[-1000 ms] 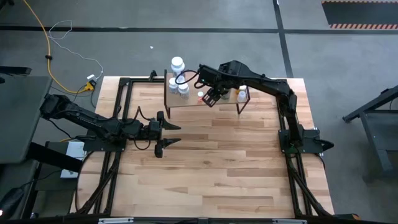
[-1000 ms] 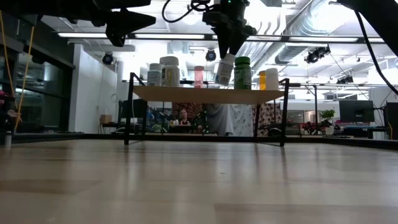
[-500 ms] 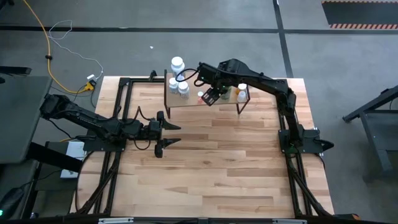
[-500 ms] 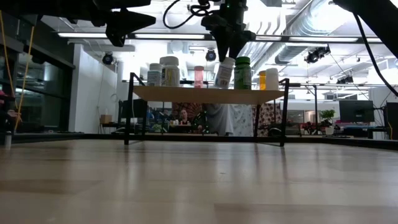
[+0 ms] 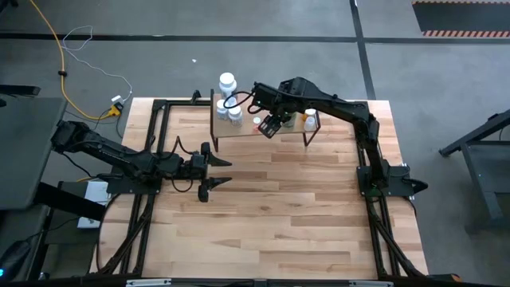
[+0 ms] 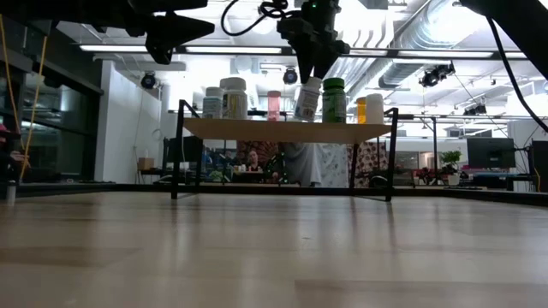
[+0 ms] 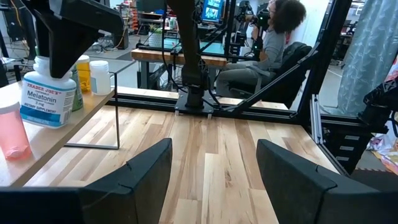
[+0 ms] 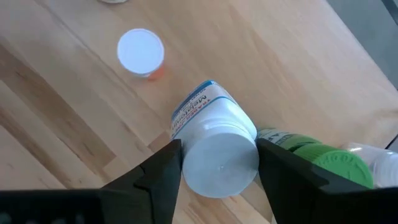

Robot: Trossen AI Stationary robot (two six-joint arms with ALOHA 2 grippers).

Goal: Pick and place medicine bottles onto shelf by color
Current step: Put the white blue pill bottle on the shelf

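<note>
bottle (image 8: 214,140) tilts between right gripper (image 8: 217,165) fingers, grip unclear; left gripper (image 7: 211,171) wide; green bottle (image 8: 323,158) partly hidden.

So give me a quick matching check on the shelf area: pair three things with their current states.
Things:
1. melatonin bottle
2. green-capped bottle
3. left gripper

States:
A. open, over the bare tabletop
B. standing upright
C. tilted

Pairs: 1-C, 2-B, 3-A
</note>
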